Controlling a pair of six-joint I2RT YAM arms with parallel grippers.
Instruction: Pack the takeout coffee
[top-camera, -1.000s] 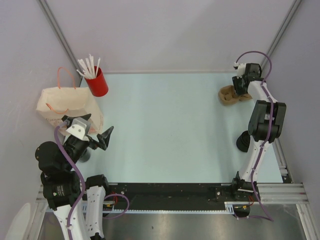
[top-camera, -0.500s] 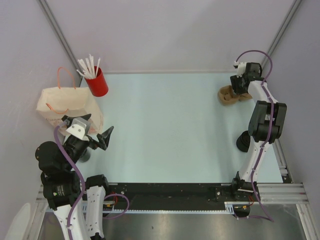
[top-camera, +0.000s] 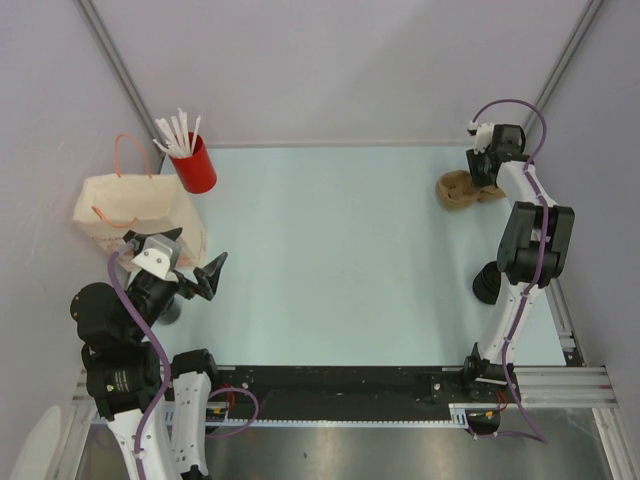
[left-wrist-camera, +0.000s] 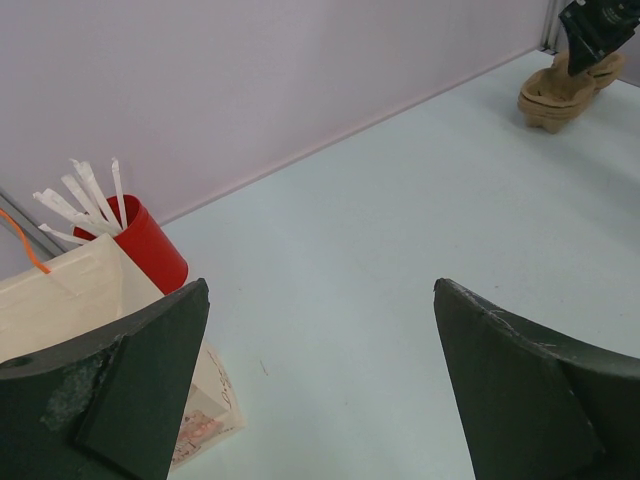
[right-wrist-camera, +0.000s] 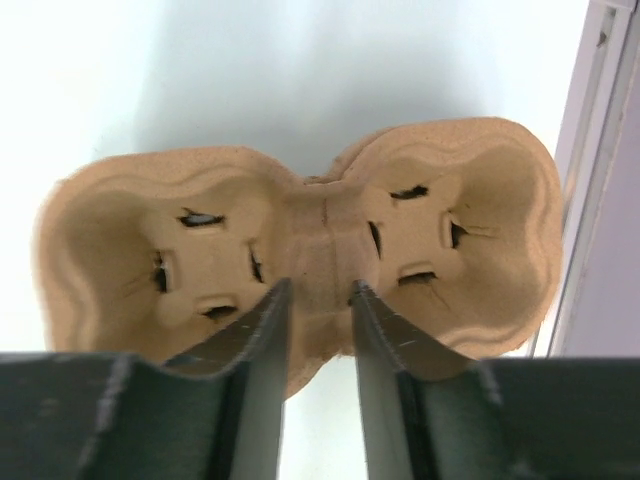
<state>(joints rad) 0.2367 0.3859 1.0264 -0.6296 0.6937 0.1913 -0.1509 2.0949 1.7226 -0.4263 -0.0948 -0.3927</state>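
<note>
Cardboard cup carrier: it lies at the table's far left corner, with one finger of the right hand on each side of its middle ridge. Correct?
No. The top external view shows the cardboard cup carrier at the far right corner of the table, not the left. The right hand does have one finger on each side of its middle ridge.

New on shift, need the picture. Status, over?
Left gripper open beside paper bag. Right gripper straddling centre of carrier, grip unconfirmed. Coffee cup standing near-right, untouched. No obstruction seen.
</note>
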